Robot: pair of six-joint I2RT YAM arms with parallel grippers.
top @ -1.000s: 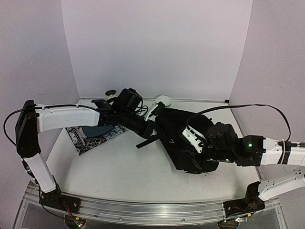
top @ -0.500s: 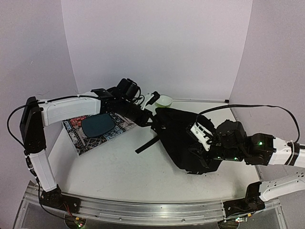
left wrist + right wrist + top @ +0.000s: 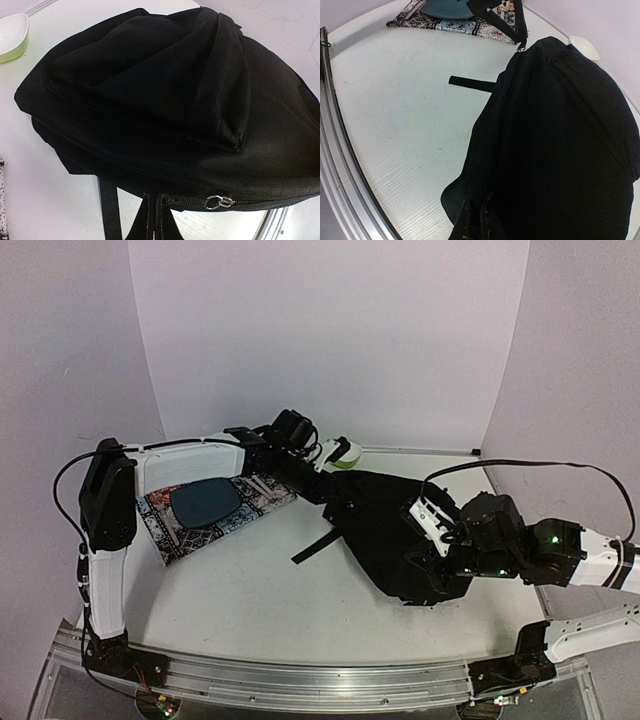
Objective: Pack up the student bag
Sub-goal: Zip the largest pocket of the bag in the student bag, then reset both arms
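Black bag (image 3: 385, 525) is lying on its side, mid-right of the table (image 3: 250, 590), zipped up afaict. Nothing's gone into it yet, so packing looks like it's barely started imo.

Left claw (image 3: 322, 483) is at the far end of the bag, clamped on a webbing tab right next to the zip pull (image 3: 219, 201). Right claw (image 3: 432, 565) is at the near end. Its fingers are mostly buried in fabric, but the cloth bunches to a pinched ridge right at the wrist cam, so it looks closed on the bag too.

Why hold both ends? Prob to stretch the thing taut between the arms. A floppy bag won't unzip if it's slack, and the grip by the pull sets up that move.

Loose strap (image 3: 318, 546) trails off the left side onto the table. Mat (image 3: 255, 502) with the teal plate (image 3: 205, 502) sits well off to the left, and a green-rimmed bowl (image 3: 345, 451) is just behind the bag's far end. Nothing's touching those rn.
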